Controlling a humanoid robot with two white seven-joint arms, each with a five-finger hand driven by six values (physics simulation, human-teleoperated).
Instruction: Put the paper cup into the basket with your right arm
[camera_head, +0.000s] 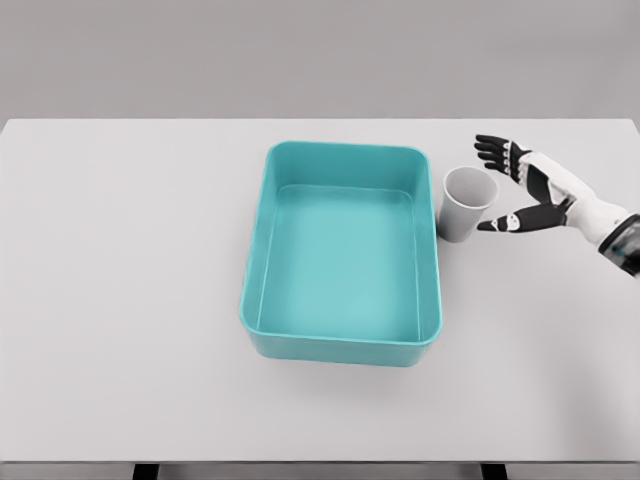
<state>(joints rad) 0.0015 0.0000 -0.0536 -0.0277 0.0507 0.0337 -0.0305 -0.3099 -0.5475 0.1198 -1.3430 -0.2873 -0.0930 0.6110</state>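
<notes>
- The basket (341, 258) is sitting at table centre, its long axis running twelve to six, its inside showing bare.
- The cup (467, 203) is standing upright just beside the basket's right wall near the far corner, at the basket's two o'clock, mouth up; whether they are touching I cannot tell.
- The right hand (528, 190) is hovering at the cup's three o'clock, fingers spread wide and holding nothing, thumb reaching low toward the cup, so the cup is lying at its nine o'clock.
- The left arm is not showing.
</notes>
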